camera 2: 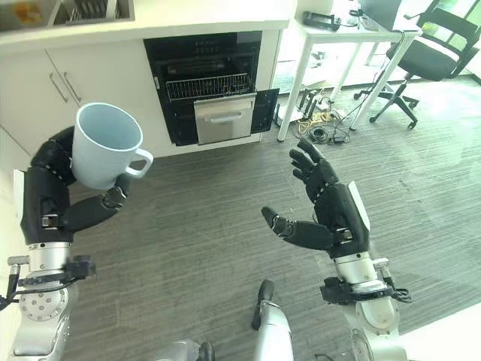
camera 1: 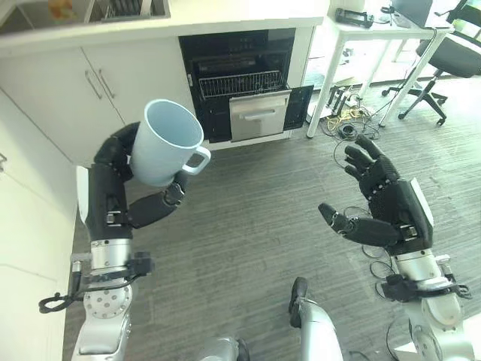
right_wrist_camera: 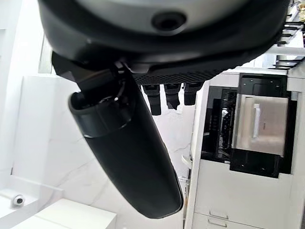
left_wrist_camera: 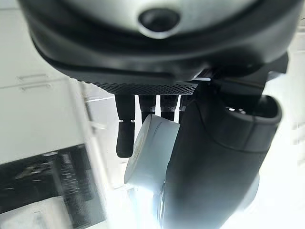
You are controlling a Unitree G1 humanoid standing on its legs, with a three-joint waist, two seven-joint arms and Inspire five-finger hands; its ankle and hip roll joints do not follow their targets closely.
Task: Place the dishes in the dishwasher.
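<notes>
From the left eye view the left hand (camera 1: 120,177) has its fingers and thumb wrapped around the pale blue mug (camera 1: 167,143), held up tilted with the mouth facing up toward the camera and the handle poking to the robot's right, and the open dishwasher (camera 1: 244,83) with its pulled-out wire rack (camera 1: 242,83) sits well ahead and a bit right of it. Right eye view shows the right hand (camera 2: 331,207) spread loose holding nothing, so the mug arm looks like the one to reach forward. Left wrist view confirms the grip, fingers (left_wrist_camera: 125,136) curled around the mug's side.
</notes>
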